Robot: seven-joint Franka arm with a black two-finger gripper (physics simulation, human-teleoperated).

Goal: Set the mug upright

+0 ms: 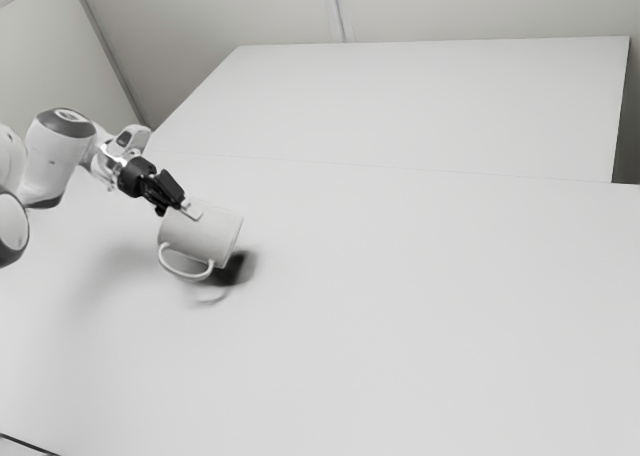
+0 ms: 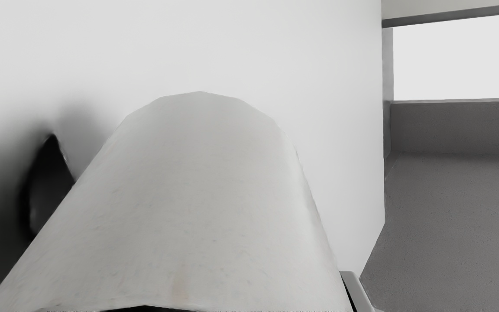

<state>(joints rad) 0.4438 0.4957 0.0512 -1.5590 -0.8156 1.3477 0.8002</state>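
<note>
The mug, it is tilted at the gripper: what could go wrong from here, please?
The mug leans, so if released now it may topple or roll. The gripper is at one end of it, so the far end might swing. The handle stands apart from its shadow on the table; lowering could knock it.

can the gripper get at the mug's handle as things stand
Probably not: the gripper is at the upper side of the tilted mug, while the handle hangs low, so the mug's body seems in the way.

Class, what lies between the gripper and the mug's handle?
The mug's body lies between the gripper and the handle, as the exterior view shows.
</note>
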